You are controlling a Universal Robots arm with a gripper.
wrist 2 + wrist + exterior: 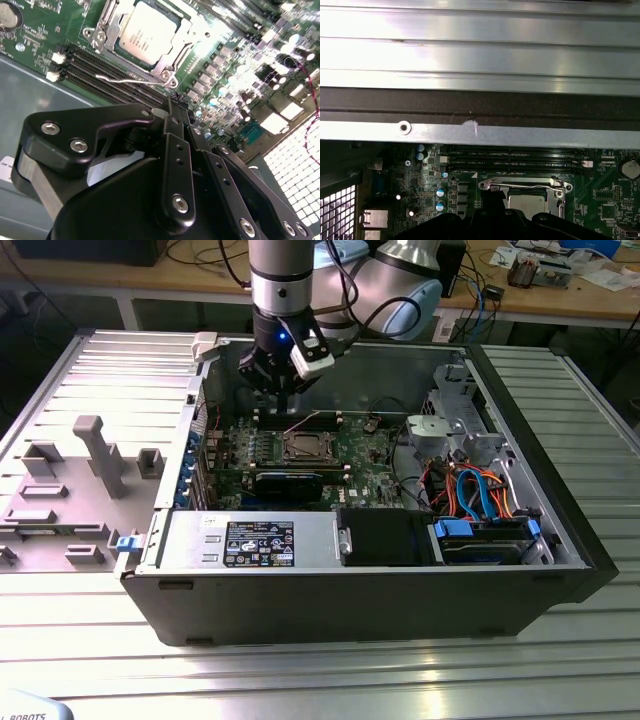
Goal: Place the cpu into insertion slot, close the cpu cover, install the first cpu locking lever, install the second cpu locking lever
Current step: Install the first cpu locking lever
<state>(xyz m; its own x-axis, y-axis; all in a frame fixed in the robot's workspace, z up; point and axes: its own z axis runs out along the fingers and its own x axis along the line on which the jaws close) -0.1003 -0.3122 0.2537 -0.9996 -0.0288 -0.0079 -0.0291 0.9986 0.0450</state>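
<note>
Your gripper hangs over the far edge of the green motherboard inside the open computer case, and its fingers look pressed together with nothing between them, as the second wrist view shows their tips meeting just short of the socket.

The cpu already sits in the insertion slot; its silver-grey top shows squarely inside the socket in both wrist views, so you can count the first step as done. The cpu cover appears to lie flat around the chip, its window framing the metal top, so that step also looks finished, though you cannot confirm from here that it is fully seated.

Just ahead of your fingertips, between them and the socket, a thin wire locking lever runs along the near side of the cover, beside the long memory slots. Its free end seems to stand off from the frame rather than tucked under a catch, so judge it as not yet latched. In the first wrist view a lever bar lies along the socket's same edge; whether it is hooked down you cannot tell.

By this reading you are roughly halfway: chip in, cover down, levers left.
</note>
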